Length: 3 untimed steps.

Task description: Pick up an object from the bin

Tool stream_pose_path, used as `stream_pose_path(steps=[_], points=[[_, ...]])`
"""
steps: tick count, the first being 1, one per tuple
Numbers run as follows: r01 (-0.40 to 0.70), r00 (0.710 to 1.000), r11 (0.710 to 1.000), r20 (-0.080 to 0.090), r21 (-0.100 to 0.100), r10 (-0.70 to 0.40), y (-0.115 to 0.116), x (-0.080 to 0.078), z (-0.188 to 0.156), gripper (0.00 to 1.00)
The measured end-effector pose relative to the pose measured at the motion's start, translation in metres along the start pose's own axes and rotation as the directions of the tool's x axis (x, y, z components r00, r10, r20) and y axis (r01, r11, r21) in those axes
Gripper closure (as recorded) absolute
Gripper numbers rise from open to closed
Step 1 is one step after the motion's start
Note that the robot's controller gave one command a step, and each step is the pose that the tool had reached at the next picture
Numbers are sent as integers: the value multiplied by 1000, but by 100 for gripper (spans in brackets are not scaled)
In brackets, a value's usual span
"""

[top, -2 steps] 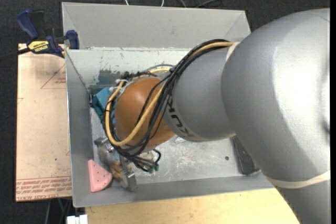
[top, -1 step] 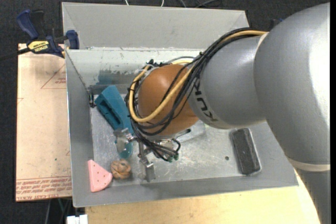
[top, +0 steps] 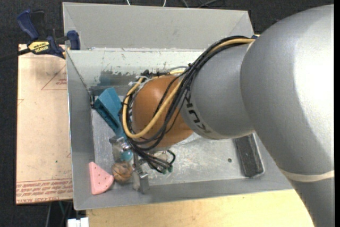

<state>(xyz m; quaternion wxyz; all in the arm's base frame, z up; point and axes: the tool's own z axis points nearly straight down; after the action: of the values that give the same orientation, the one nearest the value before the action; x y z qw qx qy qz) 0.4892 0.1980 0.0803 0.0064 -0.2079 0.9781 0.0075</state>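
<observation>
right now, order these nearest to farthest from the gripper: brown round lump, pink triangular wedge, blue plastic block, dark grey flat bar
1. brown round lump, beside the gripper
2. pink triangular wedge, lower-left corner
3. blue plastic block, upper left
4. dark grey flat bar, far right

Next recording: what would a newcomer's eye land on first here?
The bulky grey arm with its orange wrist cover reaches across the grey metal bin, its gripper low near the front-left corner. Beside it lie a pink wedge-shaped block and a brown knobbly lump; a blue flat piece sits farther back left.
</observation>
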Motion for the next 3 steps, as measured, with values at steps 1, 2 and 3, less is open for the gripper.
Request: stream_pose_path(steps=[1,2,3], points=[[-128,992,992,-8,1,128,2,-10,10,100],[-128,992,992,-8,1,128,2,-10,10,100],[-90,996,996,-12,0,90,7,-6,-62,100]])
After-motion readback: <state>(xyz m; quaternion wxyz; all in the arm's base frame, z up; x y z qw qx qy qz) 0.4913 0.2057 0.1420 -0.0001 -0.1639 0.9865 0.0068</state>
